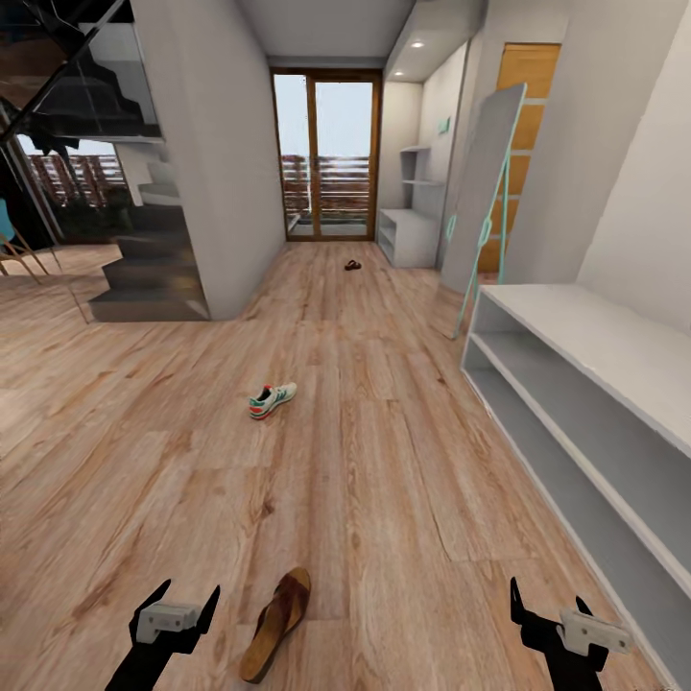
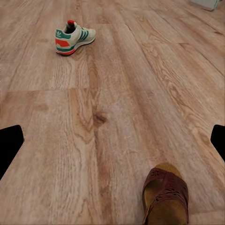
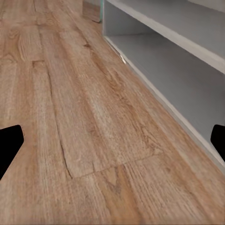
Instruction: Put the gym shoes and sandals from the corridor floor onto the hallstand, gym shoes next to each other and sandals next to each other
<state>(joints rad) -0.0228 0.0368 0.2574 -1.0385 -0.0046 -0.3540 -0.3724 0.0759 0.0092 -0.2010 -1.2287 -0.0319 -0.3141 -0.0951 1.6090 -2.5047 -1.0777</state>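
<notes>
A: Start with the big things. Where does everything sit?

B: The floor runs the length of the corridor, and the shoe rack stands along the right wall, its 2 tiers bare. No shoe is on it yet, so I judge the task is at its start.

A: And the shoes?

B: I can find 3 of the 4. 1 sneaker lies on its own mid-floor, well apart from the rack. 1 sandal lies just beside the left gripper, toward the middle of the floor. A small dark shape far down by the glass door looks like the other sandal, but it is too small to be sure.

A: What are the hands doing?

B: Both are spread wide and carrying nothing. The left wrist view has the near sandal close ahead of the fingers and the sneaker further off. The right gripper hovers over bare floor near the rack's lower tier.

A: So how would you take the first one well?

B: I would go for the near sandal with the left hand. It is flat and low, so I would come down over the strap, centre it between the fingers, and close there, not on the thin sole edge. Then lift it clear before swinging toward the rack, leaving room beside it for its partner.
</notes>
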